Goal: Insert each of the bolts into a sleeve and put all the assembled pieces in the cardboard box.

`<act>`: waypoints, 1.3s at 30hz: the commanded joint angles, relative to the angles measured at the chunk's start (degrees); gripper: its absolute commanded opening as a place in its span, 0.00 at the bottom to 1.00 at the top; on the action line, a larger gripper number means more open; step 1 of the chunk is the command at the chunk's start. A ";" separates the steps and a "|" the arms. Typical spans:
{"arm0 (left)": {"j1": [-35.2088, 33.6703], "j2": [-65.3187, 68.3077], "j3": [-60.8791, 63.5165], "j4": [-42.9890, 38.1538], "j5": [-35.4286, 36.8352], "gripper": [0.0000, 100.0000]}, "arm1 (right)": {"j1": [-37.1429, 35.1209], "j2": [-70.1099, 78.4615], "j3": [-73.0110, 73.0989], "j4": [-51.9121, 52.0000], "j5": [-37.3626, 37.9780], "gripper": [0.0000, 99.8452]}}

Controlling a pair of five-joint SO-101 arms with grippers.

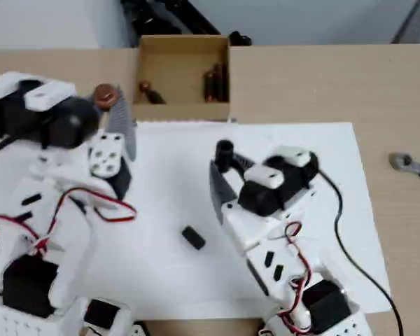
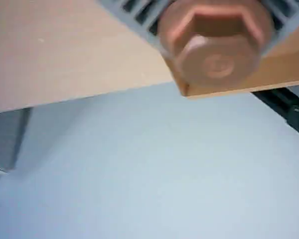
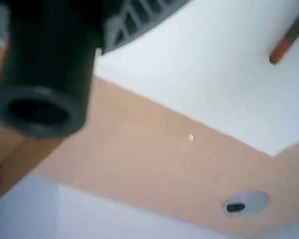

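Your left pincer (image 1: 114, 105) is clamped on a copper bolt (image 1: 106, 94), just left of the cardboard box (image 1: 189, 112). Right pincer (image 1: 222, 159) grips a black sleeve (image 1: 225, 148) nearer you. Second sleeve (image 1: 193, 237) lies loose on the white sheet (image 1: 315, 147).

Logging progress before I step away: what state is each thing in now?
Left gripper: shut on bolt.
Right gripper: shut on held sleeve, no bolt in it.
Loose sleeve: lying on the sheet, ungripped.
Box: open, pieces inside.
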 commanded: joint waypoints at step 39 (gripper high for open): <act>20.31 28.48 -37.93 19.43 9.23 0.01 | -2.51 -1.89 3.25 -8.57 3.78 0.00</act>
